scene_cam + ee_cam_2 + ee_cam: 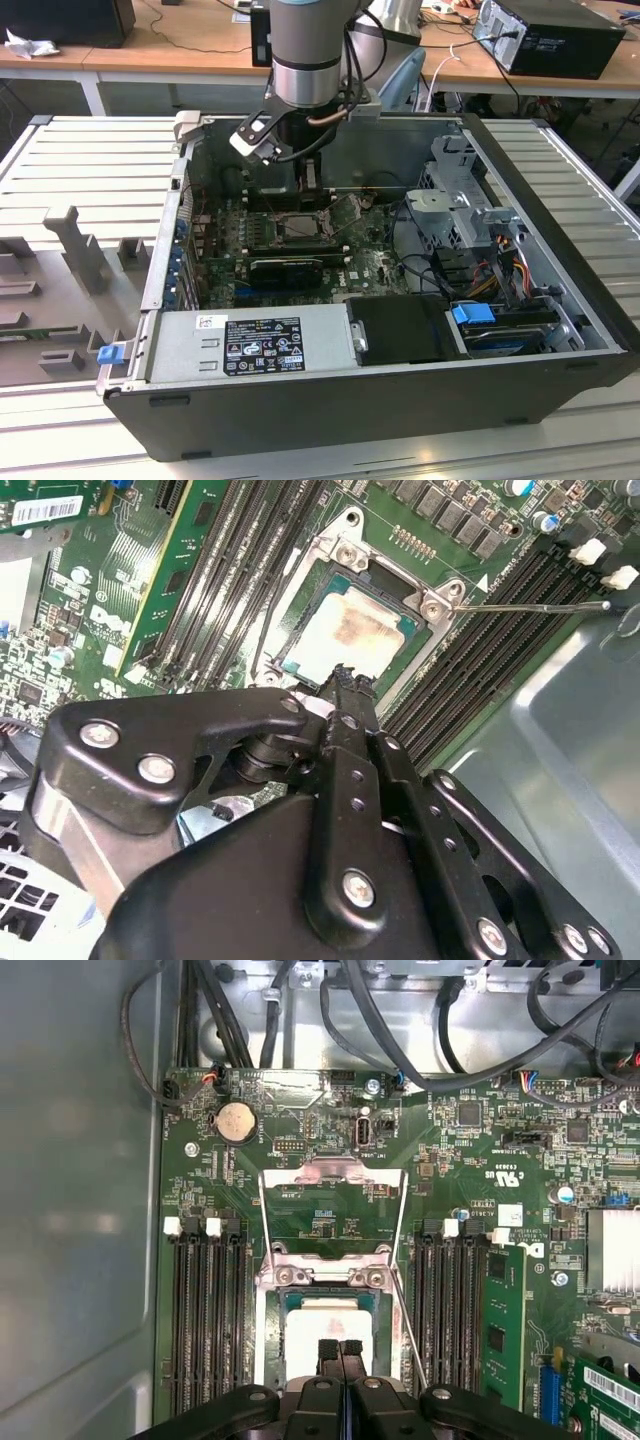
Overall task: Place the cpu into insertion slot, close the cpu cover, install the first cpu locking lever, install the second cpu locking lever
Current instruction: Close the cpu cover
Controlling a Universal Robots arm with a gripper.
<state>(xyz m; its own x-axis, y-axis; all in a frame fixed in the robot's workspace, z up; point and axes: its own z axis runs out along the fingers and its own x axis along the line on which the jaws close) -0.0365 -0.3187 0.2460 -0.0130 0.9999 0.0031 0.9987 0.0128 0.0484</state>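
The cpu (350, 630) lies flat in the insertion slot (270, 1305), its pale metal top marked with a brownish stain; it is also seen as the cpu (320, 1330) in the first wrist view. The cpu cover (332, 1172), a thin silver frame, stands swung open behind the slot, with the green board showing through its cut-out. A thin locking lever (530, 607) sticks out sideways, unlatched. My gripper (340, 1352) hangs just over the near edge of the cpu, its black fingers pressed together with nothing between them. In the exterior view the gripper (303, 178) reaches down into the open case.
Rows of black memory slots (205, 1320) flank the socket on both sides. A long black card (285, 268) lies in front of it, then the power supply (260, 345). Cables (400, 1020) run along the case's back wall, and a drive cage (465, 200) stands at the exterior view's right.
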